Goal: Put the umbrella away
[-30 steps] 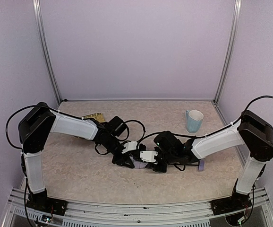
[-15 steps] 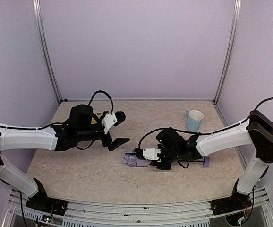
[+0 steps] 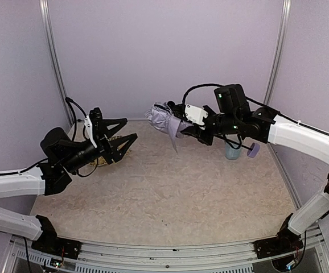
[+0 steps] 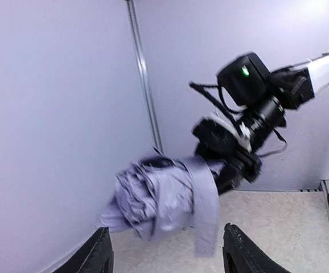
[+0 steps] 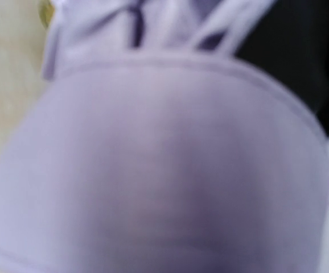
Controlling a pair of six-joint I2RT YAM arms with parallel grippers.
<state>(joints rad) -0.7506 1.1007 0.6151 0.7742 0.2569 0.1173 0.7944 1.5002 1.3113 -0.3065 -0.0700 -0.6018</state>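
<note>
The umbrella [image 3: 163,119] is a folded bundle of pale lavender fabric held high over the back of the table, its strap [image 3: 173,140] dangling. My right gripper [image 3: 190,129] is shut on it just behind the bundle. The lavender handle [image 3: 253,150] sticks out below the right arm. My left gripper [image 3: 122,131] hovers at the left, open and empty, pointing at the bundle from a short way off. In the left wrist view the umbrella [image 4: 159,196] hangs beyond the left gripper [image 4: 167,253], clear of both fingers. In the right wrist view blurred umbrella fabric [image 5: 164,159] hides the fingers.
A light blue mug [image 3: 230,151] stands at the back right, partly behind the right arm. A woven straw tray [image 3: 112,139] lies at the back left, mostly covered by the left gripper. Lavender walls and metal corner posts [image 3: 55,62] enclose the table.
The right arm lifted the umbrella off the table, up and toward the back wall. The left arm let go, pulled back left and rose, its jaws now open.
</note>
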